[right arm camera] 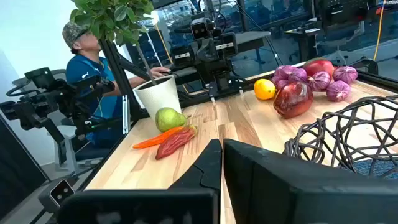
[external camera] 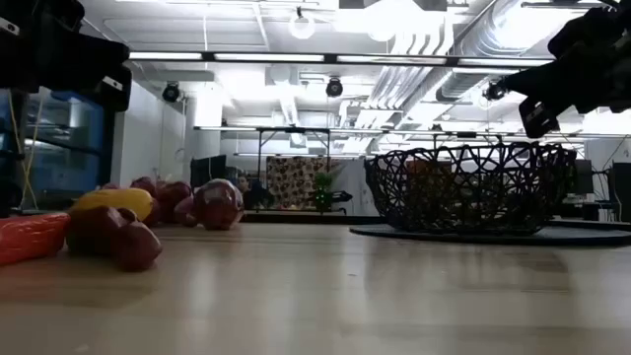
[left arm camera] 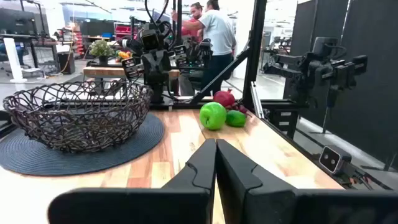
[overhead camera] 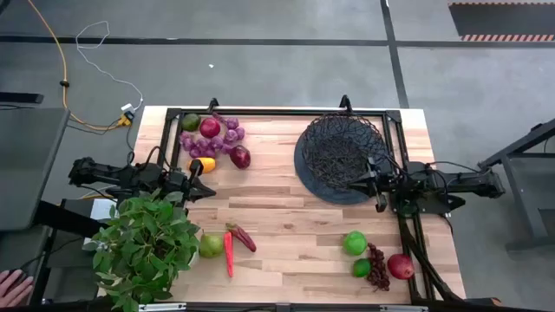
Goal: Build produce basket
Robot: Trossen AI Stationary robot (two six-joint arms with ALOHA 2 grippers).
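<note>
Bare wood fills the table's (overhead camera: 286, 217) middle, produce kept to its edges: onions (overhead camera: 211, 139) and a pomegranate by the far left corner, limes (overhead camera: 354, 243) near the front right, chillies (overhead camera: 234, 247) beside the plant (overhead camera: 143, 247). Basket (overhead camera: 340, 154) sits far right, empty. Left gripper (overhead camera: 208, 191) and right gripper (overhead camera: 357, 184) hover clenched, holding nothing

A potted plant (overhead camera: 147, 244) stands at the table's (overhead camera: 286, 212) corner.
</note>
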